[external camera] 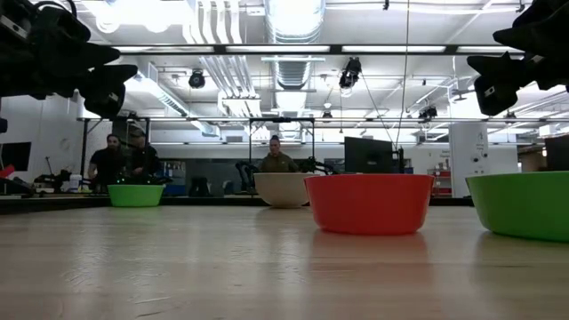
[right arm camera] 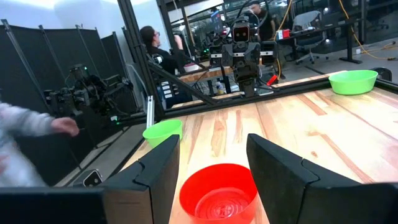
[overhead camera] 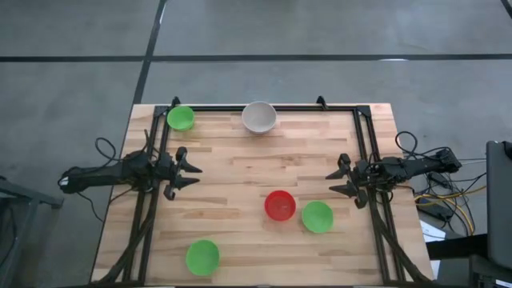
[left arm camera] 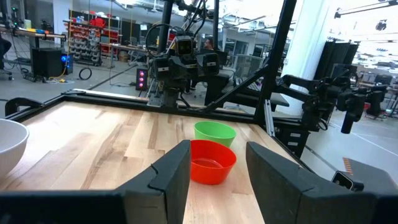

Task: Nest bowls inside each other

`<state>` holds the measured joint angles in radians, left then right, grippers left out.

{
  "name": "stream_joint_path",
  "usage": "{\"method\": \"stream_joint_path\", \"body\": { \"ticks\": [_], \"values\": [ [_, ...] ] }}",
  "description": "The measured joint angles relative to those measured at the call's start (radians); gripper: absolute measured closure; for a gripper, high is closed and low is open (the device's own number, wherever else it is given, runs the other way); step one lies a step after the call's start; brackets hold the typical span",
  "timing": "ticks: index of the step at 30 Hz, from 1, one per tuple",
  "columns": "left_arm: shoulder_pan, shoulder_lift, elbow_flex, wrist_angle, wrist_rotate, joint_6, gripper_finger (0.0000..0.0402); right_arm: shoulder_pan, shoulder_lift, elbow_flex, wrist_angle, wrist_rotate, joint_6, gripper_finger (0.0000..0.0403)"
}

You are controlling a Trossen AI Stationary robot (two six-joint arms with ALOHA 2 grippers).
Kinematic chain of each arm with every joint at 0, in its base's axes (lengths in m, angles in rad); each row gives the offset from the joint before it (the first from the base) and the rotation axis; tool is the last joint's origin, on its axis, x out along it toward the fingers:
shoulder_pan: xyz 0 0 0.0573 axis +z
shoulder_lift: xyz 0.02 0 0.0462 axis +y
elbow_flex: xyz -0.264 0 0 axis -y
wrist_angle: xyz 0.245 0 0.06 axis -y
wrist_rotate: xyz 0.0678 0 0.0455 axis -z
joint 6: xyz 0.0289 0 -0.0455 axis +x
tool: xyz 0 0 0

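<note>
Five bowls stand upright on their bases on the wooden table [overhead camera: 240,176]. A green bowl [overhead camera: 181,118] and a white bowl [overhead camera: 259,117] sit along the far edge. A red bowl [overhead camera: 279,205] and a second green bowl [overhead camera: 317,216] stand close together toward the near right. A third green bowl [overhead camera: 202,257] is at the near left. My left gripper [overhead camera: 192,170] hovers open at the table's left side, pointing level toward the red bowl [left arm camera: 211,162]. My right gripper [overhead camera: 334,182] hovers open at the right side, with the red bowl [right arm camera: 217,193] below and ahead of it.
A black frame [overhead camera: 264,107] runs along the table's far, left and right edges. Bare wood lies across the middle between the arms. Cables [overhead camera: 448,196] hang off the right side. People sit beyond the far edge [external camera: 277,160], and a blurred sleeve and hand [right arm camera: 37,124] shows beside the table.
</note>
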<state>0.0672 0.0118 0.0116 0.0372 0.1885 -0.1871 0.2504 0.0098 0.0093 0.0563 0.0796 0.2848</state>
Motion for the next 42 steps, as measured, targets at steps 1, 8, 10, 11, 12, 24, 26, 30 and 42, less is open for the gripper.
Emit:
{"method": "stream_joint_path", "body": {
  "ticks": [1, 8, 10, 11, 12, 24, 26, 30, 42],
  "values": [
    [0.0, 0.0, 0.0, 0.0, 0.0, 0.0, 0.0241, 0.0, 0.0, 0.0, 0.0, 0.0, 0.0, 0.022],
    [0.0, 0.0, 0.0, 0.0, 0.0, 0.0, 0.0241, 0.0, 0.0, 0.0, 0.0, 0.0, 0.0, 0.022],
    [0.0, 0.0, 0.0, -0.001, -0.009, 0.0, 0.0241, 0.0, 0.0, 0.0, 0.0, 0.0, 0.0, 0.022],
    [0.0, 0.0, 0.0, -0.002, -0.019, 0.0, 0.0241, 0.0, 0.0, 0.0, 0.0, 0.0, 0.0, 0.022],
    [0.0, 0.0, 0.0, -0.003, -0.03, 0.0, 0.0241, 0.0, 0.0, 0.0, 0.0, 0.0, 0.0, 0.022],
    [0.0, 0.0, 0.0, -0.002, -0.037, -0.006, 0.0241, 0.0, 0.0, 0.0, 0.0, 0.0, 0.0, 0.022],
    [0.001, 0.0, 0.002, -0.003, -0.038, -0.006, 0.0241, 0.0, 0.0, 0.0, 0.0, 0.0, 0.0, 0.022],
    [0.001, 0.0, 0.025, -0.011, -0.065, -0.005, 0.0241, 0.0, 0.0, 0.0, 0.0, 0.0, 0.0, 0.022],
    [0.001, 0.056, 0.283, -0.357, -0.325, -0.003, 0.0241, 0.0, 0.0, 0.0, 0.0, 0.0, 0.0, 0.022]
  ]
}}
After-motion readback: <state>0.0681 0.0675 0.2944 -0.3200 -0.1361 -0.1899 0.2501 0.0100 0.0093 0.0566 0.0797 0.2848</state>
